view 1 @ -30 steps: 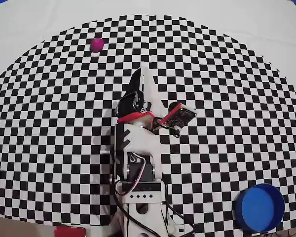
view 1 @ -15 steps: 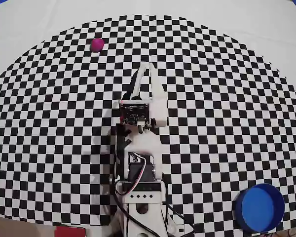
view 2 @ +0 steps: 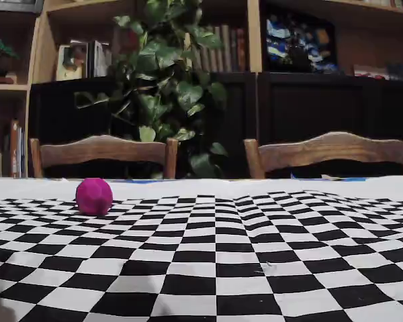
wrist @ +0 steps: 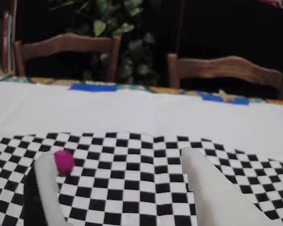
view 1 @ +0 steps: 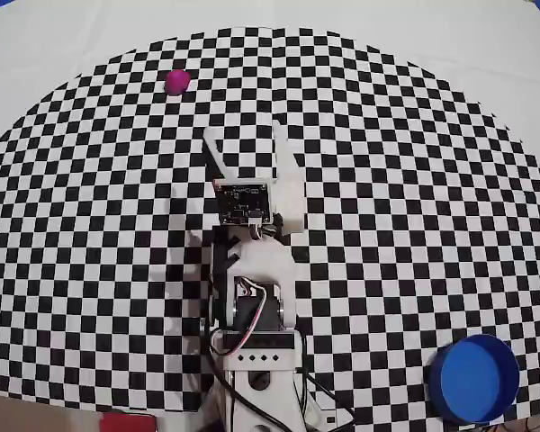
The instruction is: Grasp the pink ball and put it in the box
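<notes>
At centre frame of the overhead view, the arm [view 1: 252,297] rises from its base at the lower edge and reaches toward the top of the picture over a black-and-white checkered mat [view 1: 414,180] laid on a white-covered counter [view 1: 486,45]. The tool [view 1: 243,135] is spread: its two white fingers [view 1: 283,166] stand apart with bare checker squares visible between them, and nothing is held.

Upper left of the overhead view: the pink ball [view 1: 177,82] rests on the mat near its curved edge, apart from the tool and to the upper left of the fingertips. Lower right corner of the same view: the box [view 1: 475,379], round and blue, sits at the mat's edge, well apart from both the ball and the arm.

Wrist view: the pink ball [wrist: 64,162] appears at lower left, just beside the inner edge of the left finger [wrist: 49,188]; whether they touch cannot be told here. The right finger [wrist: 217,193] fills the lower right. Two wooden chairs [wrist: 228,68] and a leafy plant [wrist: 127,33] stand behind the counter.

Fixed view: the pink ball [view 2: 94,196] lies at left on the mat, with chairs, the plant [view 2: 168,87] and bookshelves [view 2: 74,60] behind.
</notes>
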### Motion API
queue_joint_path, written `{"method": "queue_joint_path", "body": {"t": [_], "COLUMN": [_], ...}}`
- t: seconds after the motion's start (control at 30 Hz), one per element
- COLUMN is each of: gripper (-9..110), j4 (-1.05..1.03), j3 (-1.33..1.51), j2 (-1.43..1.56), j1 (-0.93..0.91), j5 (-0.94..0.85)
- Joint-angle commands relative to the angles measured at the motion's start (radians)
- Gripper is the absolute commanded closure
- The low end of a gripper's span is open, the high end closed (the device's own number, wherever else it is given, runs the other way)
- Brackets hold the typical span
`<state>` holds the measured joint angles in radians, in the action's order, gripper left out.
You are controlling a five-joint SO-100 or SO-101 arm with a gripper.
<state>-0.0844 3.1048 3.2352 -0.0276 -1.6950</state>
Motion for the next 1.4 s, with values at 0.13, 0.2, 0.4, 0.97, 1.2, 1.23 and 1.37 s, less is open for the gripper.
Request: {"method": "queue_joint_path", "body": {"t": [0.13, 0.2, 0.4, 0.97, 1.2, 1.23, 1.37], "gripper": [59, 59, 59, 59, 59, 59, 59], "j4": [-0.018, -0.021, -0.021, 0.005, 0.029, 0.029, 0.031], "j3": [0.008, 0.008, 0.008, 0.008, 0.008, 0.008, 0.008], "j2": [0.017, 0.017, 0.008, -0.061, -0.1, -0.104, -0.11], "j1": [-0.026, -0.026, -0.017, 0.017, 0.063, 0.071, 0.098], "j5": [0.043, 0.043, 0.043, 0.043, 0.043, 0.043, 0.043]}}
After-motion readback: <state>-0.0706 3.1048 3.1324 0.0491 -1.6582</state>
